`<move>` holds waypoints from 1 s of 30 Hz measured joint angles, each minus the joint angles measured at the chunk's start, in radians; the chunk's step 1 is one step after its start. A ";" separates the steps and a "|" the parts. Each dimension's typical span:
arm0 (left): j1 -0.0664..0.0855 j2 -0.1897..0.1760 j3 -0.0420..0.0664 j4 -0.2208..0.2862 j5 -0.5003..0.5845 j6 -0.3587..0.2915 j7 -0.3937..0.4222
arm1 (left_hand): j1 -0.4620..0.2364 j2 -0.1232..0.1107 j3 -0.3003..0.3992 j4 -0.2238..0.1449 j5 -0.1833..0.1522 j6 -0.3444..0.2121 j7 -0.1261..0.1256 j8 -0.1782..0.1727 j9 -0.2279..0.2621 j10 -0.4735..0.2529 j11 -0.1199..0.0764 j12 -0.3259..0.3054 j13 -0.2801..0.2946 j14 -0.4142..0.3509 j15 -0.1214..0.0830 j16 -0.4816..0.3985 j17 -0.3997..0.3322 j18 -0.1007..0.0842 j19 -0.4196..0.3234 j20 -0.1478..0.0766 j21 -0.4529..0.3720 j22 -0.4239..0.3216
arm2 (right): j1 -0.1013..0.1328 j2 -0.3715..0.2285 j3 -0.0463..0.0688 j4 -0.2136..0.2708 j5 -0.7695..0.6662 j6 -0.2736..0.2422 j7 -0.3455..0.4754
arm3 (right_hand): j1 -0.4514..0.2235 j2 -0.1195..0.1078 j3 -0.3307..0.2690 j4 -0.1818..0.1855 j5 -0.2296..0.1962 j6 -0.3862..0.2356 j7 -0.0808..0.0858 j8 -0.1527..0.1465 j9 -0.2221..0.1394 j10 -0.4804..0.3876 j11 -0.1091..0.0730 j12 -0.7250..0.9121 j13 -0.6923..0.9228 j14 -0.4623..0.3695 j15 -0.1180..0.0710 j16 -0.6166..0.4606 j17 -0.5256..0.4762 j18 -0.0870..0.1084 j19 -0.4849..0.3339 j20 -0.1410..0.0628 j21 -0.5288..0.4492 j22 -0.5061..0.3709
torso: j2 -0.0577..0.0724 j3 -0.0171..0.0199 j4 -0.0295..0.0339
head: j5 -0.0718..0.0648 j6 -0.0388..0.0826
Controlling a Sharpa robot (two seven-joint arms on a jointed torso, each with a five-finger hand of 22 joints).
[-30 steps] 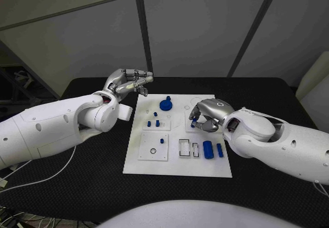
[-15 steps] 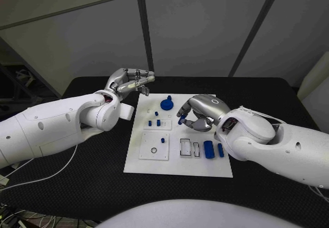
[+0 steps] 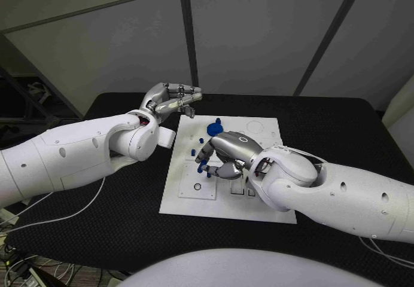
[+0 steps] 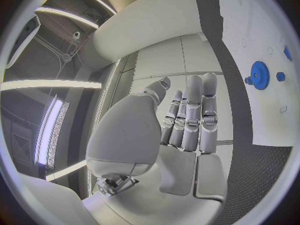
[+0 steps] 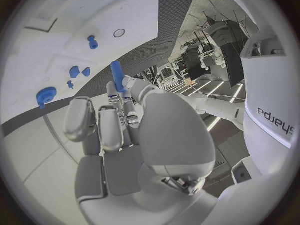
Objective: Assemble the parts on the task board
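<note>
The white board (image 3: 226, 200) lies in the middle of the frame on the black tabletop (image 3: 345, 128). The right hand (image 3: 222, 156) is over the middle of the board, and its fingers pinch a long blue peg (image 5: 117, 75). The peg pokes out past the fingertips, above the board. The left hand (image 3: 173, 98) is in the upper left of the frame, up in the air by the board's far left corner. Its fingers (image 4: 190, 116) are curled in close together with nothing in them. A round blue gear (image 3: 213, 127) sits near the top of the board. Small blue pegs (image 3: 201, 142) stand just below the gear, close to the right hand. A white plate with a small ring hole (image 3: 197, 186) sits on the lower left part of the board.
</note>
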 measured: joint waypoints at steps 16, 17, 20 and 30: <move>0.000 0.007 0.000 -0.001 0.000 0.001 0.000 | 0.000 0.000 0.000 0.000 0.000 0.000 0.000 0.000 0.000 0.000 0.000 0.000 0.000 0.000 0.000 0.000 0.000 0.000 0.000 0.000 0.000 0.000 | -0.018 0.047 -0.027 -0.065 0.028 0.040 0.041 | 0.000 0.000 0.004 -0.005 0.006 0.000 0.000 -0.004 -0.001 0.000 0.000 -0.010 -0.003 0.000 0.000 0.000 0.000 0.000 0.000 0.000 0.000 0.000 | 0.000 0.0015 -0.0005 | 0.023 -0.013; 0.000 0.008 0.000 -0.001 0.000 0.001 0.000 | 0.000 0.000 0.000 0.000 0.000 0.000 0.000 0.000 0.000 0.000 0.000 0.000 0.000 0.000 0.000 0.000 0.000 0.000 0.000 0.000 0.000 0.000 | -0.019 0.049 -0.028 -0.068 0.028 0.041 0.042 | 0.000 0.000 0.004 -0.005 0.006 0.000 0.000 -0.004 -0.001 0.000 0.000 -0.010 -0.003 0.000 0.000 0.000 0.000 0.000 0.000 0.000 0.000 0.000 | 0.000 0.0015 -0.0005 | 0.024 -0.013; 0.000 0.008 0.000 -0.001 0.000 0.001 0.000 | 0.000 0.000 0.000 0.000 0.000 0.000 0.000 0.000 0.000 0.000 0.000 0.000 0.000 0.000 0.000 0.000 0.000 0.000 0.000 0.000 0.000 0.000 | -0.021 0.056 -0.029 -0.073 0.027 0.044 0.045 | 0.000 0.000 0.004 -0.004 0.006 0.000 0.000 -0.004 -0.001 0.000 0.000 -0.012 -0.003 0.000 0.000 0.000 0.000 0.000 0.000 0.000 0.000 0.000 | 0.000 0.0015 -0.0005 | 0.026 -0.014; 0.000 0.008 0.000 0.000 0.000 0.002 0.000 | 0.000 0.000 0.000 0.000 0.000 0.000 0.000 0.000 0.000 0.000 0.000 0.000 -0.001 0.000 0.000 0.000 0.000 0.000 0.000 0.000 0.000 0.000 | -0.024 0.063 -0.032 -0.085 0.023 0.058 0.046 | 0.000 0.000 0.007 -0.007 0.006 0.000 0.000 -0.004 -0.001 0.000 0.000 -0.012 -0.002 0.000 0.000 0.000 0.000 0.000 0.000 0.000 0.000 0.000 | -0.001 0.0001 -0.0021 | 0.029 -0.017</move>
